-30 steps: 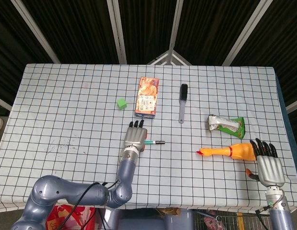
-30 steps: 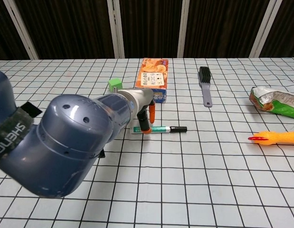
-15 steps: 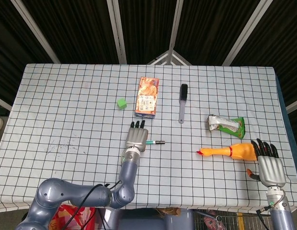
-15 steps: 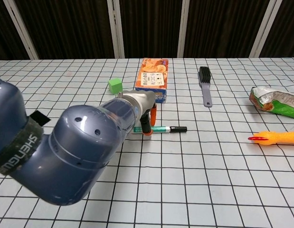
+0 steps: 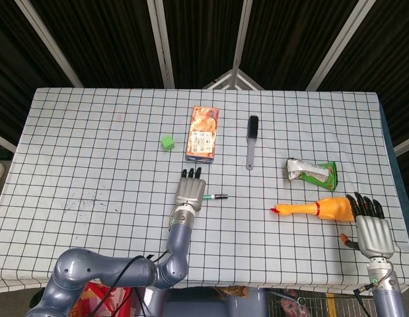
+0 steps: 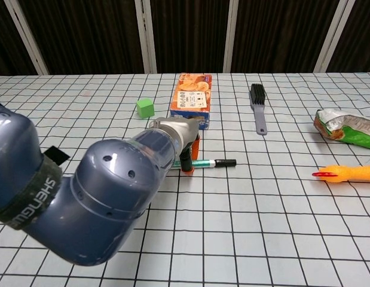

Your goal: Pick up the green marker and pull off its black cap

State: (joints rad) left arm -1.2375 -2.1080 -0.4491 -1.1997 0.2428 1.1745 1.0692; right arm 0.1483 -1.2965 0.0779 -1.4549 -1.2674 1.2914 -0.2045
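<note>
Green marker with black cap lies on the checked tablecloth, barrel under the left hand; grip unclear. Reach step: next, close, lift. Right hand idles spread at four o'clock.

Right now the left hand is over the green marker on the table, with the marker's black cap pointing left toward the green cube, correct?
Not quite. The left hand is over the green marker on the table, but the black cap points right, away from the green cube, toward the rubber chicken. The head view shows the cap sticking out on the hand's right side.
</note>
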